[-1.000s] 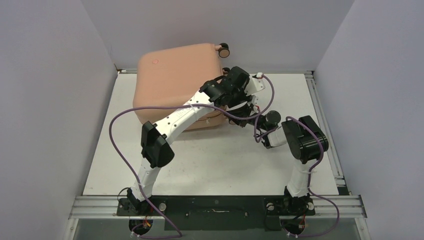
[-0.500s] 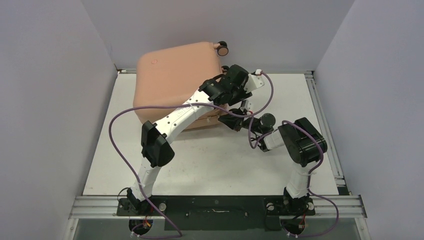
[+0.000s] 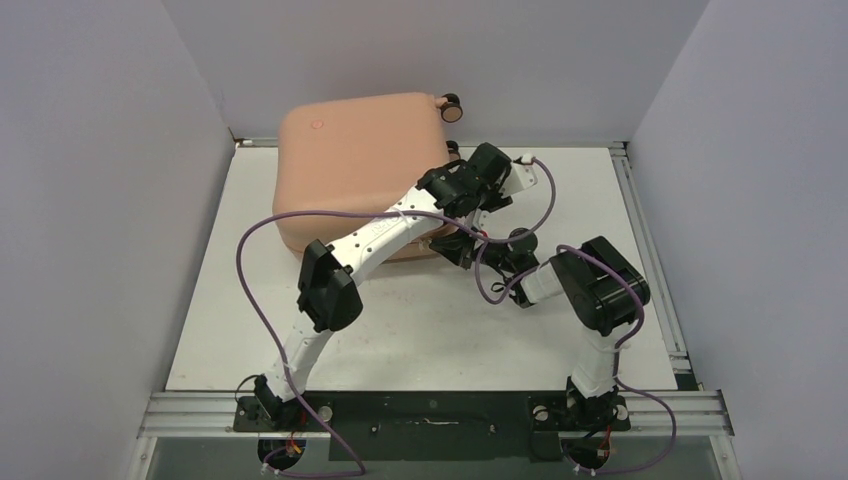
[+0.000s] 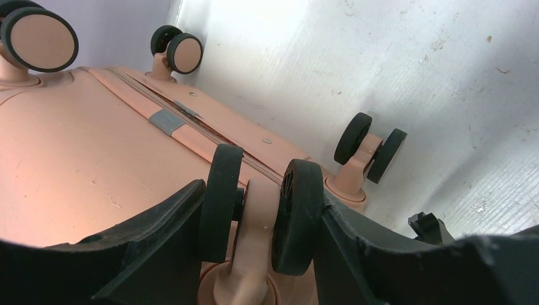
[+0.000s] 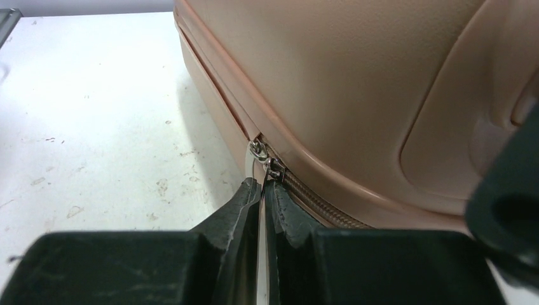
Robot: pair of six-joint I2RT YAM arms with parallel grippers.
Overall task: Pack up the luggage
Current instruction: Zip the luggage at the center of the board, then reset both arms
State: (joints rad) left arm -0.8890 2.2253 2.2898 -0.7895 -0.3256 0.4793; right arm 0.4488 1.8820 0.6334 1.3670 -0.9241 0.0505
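The peach-pink luggage [image 3: 355,160] lies closed at the back left of the table, with its wheels to the right. My left gripper [image 3: 462,187] is shut on one double wheel [image 4: 257,216] of the luggage; both black tyres sit between the fingers. My right gripper [image 3: 452,243] is at the luggage's near right corner, shut on the thin metal zipper pull [image 5: 259,162] at the zip seam [image 5: 305,190]. The luggage's shell fills the upper right of the right wrist view [image 5: 356,76].
Grey walls stand close on the left, back and right. Other luggage wheels show in the left wrist view [image 4: 365,147] and one at the back [image 3: 450,106]. The white table [image 3: 450,320] has a metal rail [image 3: 650,250] along its right edge.
The luggage has turned and shifted slightly right with the left gripper on its wheel. The right gripper has moved left along the luggage's near edge to the corner.
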